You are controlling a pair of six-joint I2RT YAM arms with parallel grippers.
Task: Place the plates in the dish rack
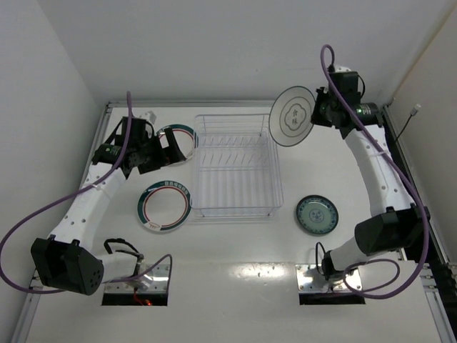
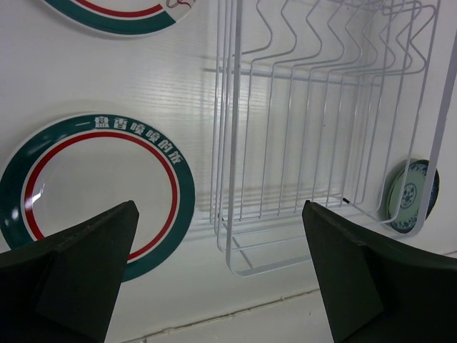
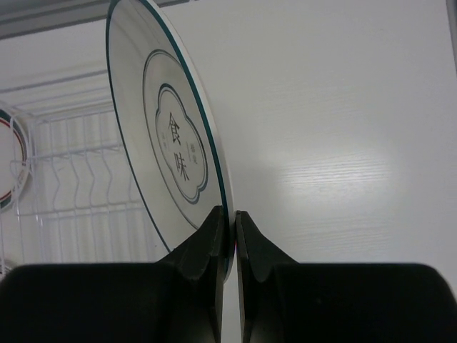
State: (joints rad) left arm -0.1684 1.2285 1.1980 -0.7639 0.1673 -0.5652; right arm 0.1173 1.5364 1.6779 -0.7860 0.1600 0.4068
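One grey plate (image 1: 293,116) is in hand: the right end effector (image 3: 234,218) pinches its rim, holding it upright at the rack's (image 1: 197,164) upper-right corner. The left end effector (image 2: 219,214) gapes empty. Next, I judge: lower it between tines (image 1: 232,153).

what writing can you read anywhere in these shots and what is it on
"食味": centre of the silver-grey plate, gripped by the right pincer
"一盘香喷喷的饭", my best reading: white characters in the green rim band of the banded plate
Small red mark on the second banded plate, cut off at the frame edge: unreadable
teal plate: pattern only, no legible text
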